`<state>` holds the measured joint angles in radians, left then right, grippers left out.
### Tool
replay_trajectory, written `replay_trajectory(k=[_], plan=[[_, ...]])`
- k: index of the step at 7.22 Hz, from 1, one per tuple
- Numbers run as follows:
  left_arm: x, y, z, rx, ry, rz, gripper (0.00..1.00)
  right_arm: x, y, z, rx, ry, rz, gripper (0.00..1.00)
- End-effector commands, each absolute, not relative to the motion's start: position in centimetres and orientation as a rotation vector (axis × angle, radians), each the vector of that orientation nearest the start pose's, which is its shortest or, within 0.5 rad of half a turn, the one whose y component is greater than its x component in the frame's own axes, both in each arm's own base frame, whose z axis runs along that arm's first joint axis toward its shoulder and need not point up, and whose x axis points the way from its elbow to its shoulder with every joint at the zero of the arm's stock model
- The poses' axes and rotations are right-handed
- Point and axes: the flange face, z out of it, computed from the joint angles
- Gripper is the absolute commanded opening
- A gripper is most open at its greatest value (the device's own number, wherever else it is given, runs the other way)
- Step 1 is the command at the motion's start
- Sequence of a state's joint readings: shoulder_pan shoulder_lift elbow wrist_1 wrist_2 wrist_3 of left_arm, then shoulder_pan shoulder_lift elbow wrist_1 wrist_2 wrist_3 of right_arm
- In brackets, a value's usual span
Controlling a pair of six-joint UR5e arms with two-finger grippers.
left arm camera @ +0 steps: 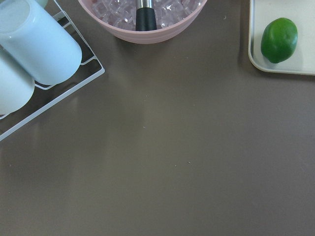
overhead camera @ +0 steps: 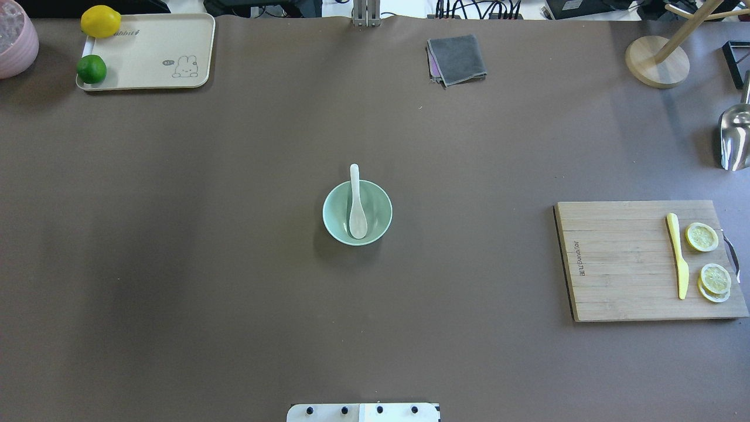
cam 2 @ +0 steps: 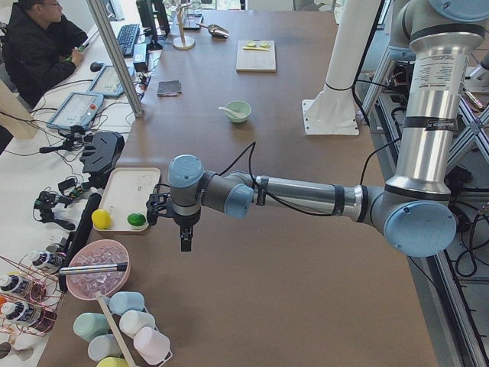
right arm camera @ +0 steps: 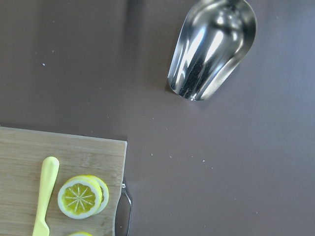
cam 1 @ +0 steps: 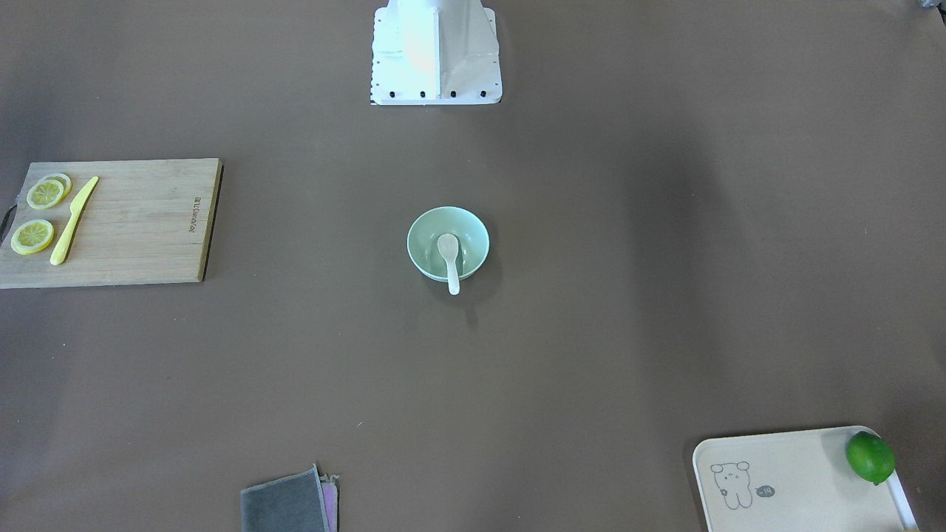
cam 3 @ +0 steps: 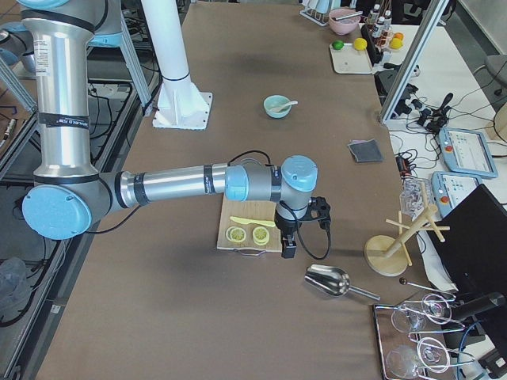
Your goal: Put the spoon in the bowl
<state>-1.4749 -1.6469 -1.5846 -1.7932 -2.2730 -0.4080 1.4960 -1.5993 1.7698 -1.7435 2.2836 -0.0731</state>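
Note:
The pale mint-green bowl (cam 1: 427, 238) stands at the middle of the table, also in the overhead view (overhead camera: 336, 212). The white spoon (cam 1: 448, 253) lies in it, scoop on the bowl's bottom and handle over the rim away from the robot (overhead camera: 356, 217). Bowl (cam 2: 241, 113) and spoon (cam 2: 227, 111) show small in the side views. My left gripper (cam 2: 186, 238) hangs far off by the tray end. My right gripper (cam 3: 288, 246) hangs by the cutting board. I cannot tell whether either is open or shut. Neither wrist view shows fingers.
A wooden cutting board (overhead camera: 621, 261) with a yellow knife (overhead camera: 677, 253) and lemon slices (overhead camera: 702, 237) lies on my right. A cream tray (overhead camera: 152, 55) holds a lime (overhead camera: 92, 68) and lemon (overhead camera: 101, 21). A grey cloth (overhead camera: 457, 58), metal scoop (right arm camera: 211, 46), pink bowl (left arm camera: 142, 19).

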Motion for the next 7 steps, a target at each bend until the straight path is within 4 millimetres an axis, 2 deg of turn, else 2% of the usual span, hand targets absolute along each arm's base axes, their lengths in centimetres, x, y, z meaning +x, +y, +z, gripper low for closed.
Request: replay_trajectory(k=[1, 7], plan=[[-1.48, -54.63, 59.31, 0.116, 0.749, -0.184, 0.98, 3.40, -46.73, 60.68, -0.030, -0.760, -0.129, 1.00], [-1.41, -55.01, 58.73, 0.123, 0.754, -0.181, 0.98, 3.74, -46.71, 60.64, -0.027, -0.763, -0.120, 1.00]])
